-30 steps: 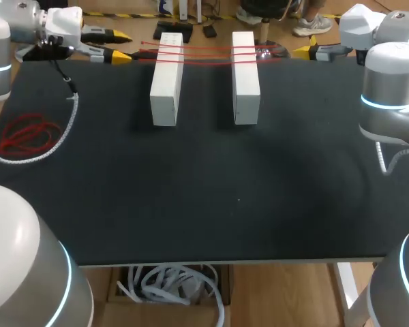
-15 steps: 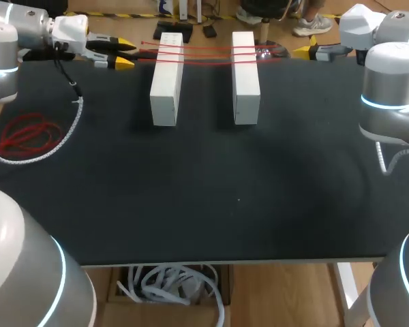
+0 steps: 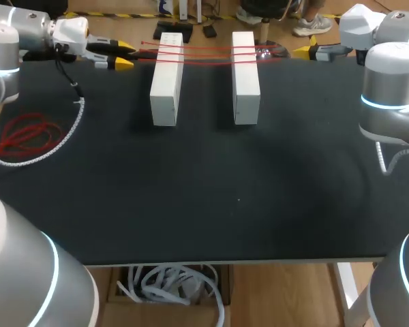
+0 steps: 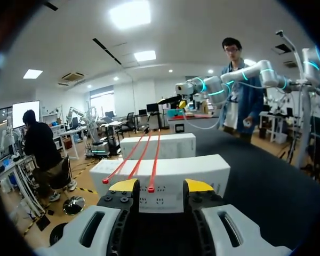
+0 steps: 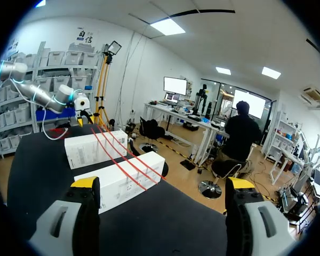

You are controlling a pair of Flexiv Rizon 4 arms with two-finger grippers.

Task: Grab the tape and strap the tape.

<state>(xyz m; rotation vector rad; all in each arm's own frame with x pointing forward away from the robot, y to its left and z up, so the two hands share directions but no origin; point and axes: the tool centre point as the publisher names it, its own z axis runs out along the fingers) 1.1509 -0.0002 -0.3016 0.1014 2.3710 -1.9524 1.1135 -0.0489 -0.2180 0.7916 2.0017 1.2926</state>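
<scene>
A loose red bundle, possibly spare tape, lies near the left edge of the black table. At the far left corner the left gripper hovers with its fingers spread and holds nothing. Two white blocks stand apart, the left block and the right block. Three red tape strands stretch across their far ends. At the far right, the right gripper is spread wide and empty.
</scene>
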